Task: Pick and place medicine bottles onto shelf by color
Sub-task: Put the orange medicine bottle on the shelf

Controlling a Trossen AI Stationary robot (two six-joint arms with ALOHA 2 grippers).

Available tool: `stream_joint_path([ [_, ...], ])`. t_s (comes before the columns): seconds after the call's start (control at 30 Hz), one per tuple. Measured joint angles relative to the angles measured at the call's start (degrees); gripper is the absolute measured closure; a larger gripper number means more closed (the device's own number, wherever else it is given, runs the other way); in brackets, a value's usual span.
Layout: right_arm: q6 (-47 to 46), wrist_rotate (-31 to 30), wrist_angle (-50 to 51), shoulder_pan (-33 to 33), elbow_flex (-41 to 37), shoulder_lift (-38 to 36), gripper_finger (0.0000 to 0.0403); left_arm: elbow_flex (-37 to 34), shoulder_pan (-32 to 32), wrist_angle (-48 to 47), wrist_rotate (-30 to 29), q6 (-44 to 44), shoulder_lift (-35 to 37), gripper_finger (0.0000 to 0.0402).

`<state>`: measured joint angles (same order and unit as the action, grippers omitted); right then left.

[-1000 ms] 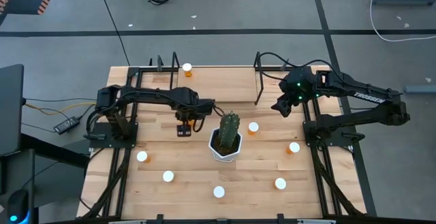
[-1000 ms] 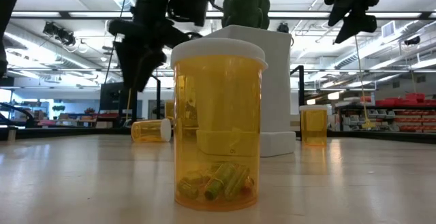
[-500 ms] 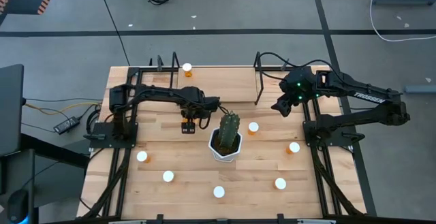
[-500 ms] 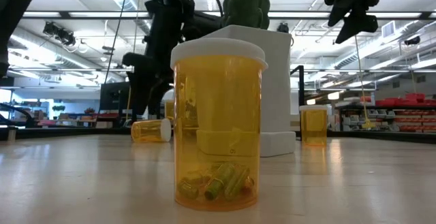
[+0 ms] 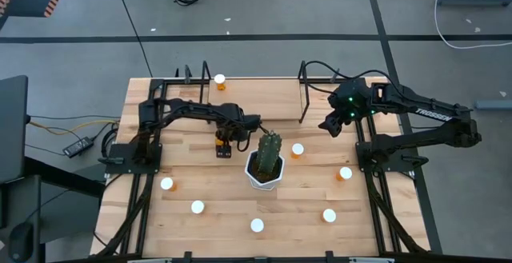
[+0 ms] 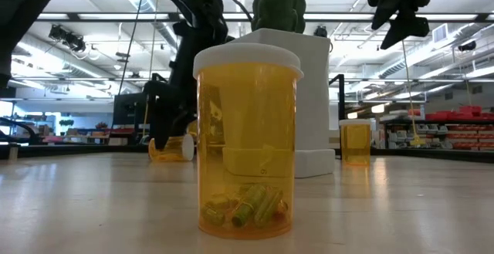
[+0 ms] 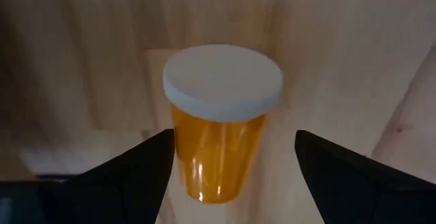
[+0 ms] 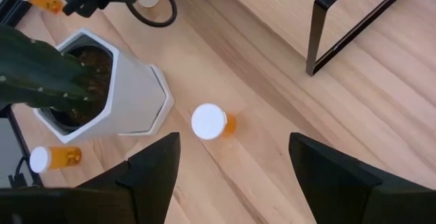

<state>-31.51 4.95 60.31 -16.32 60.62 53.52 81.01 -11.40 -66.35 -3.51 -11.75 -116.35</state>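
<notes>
Leftmost, three capped bottles [image 5: 167, 184] [image 5: 197, 207] [image 5: 257, 225] stand along the near table; one more [image 5: 219, 80] already sits on the shelf [image 5: 264, 95] at the far edge. Step in hand, as judged: pick-up of the lying bottle [image 7: 218, 125] just left of the cactus [image 5: 270, 153]. Left gripper [image 5: 222, 149] is low over it, fingers [image 7: 129, 176] spread, one on each side of the orange body and apparently not yet touching. Next move likely calls for a little more descent, then closing squarely so the round body does not roll. Right of the cactus, three bottles [image 5: 297, 149] [image 5: 345, 173] [image 5: 329, 215] wait upright. Right gripper [image 5: 329, 126] hangs spread and empty near the shelf's right frame, well above the table
</notes>
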Motion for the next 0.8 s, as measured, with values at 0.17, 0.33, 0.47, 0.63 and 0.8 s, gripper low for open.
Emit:
stream_joint_path([
  [0.17,0.00,0.05,0.02,0.00,0.00,0.00,0.0120,0.00,-0.04,1.54,0.11,0.47,-0.01,0.0119],
  [0.33,0.00,0.29,0.02,0.00,0.00,0.00,0.0120,0.02,0.00,1.44,0.15,0.57,-0.01,0.0167],
  [0.47,0.00,0.70,0.02,0.00,0.00,0.00,0.0120,0.02,0.00,0.44,0.15,0.56,0.12,0.0208],
  [0.63,0.00,0.70,0.02,0.00,0.00,0.00,0.0120,0.02,-0.07,-1.80,0.35,0.55,0.61,0.0233],
  [0.8,0.00,0.96,0.01,0.00,0.01,-0.04,0.0120,0.02,-0.07,-2.49,3.53,0.58,2.23,0.0226],
])
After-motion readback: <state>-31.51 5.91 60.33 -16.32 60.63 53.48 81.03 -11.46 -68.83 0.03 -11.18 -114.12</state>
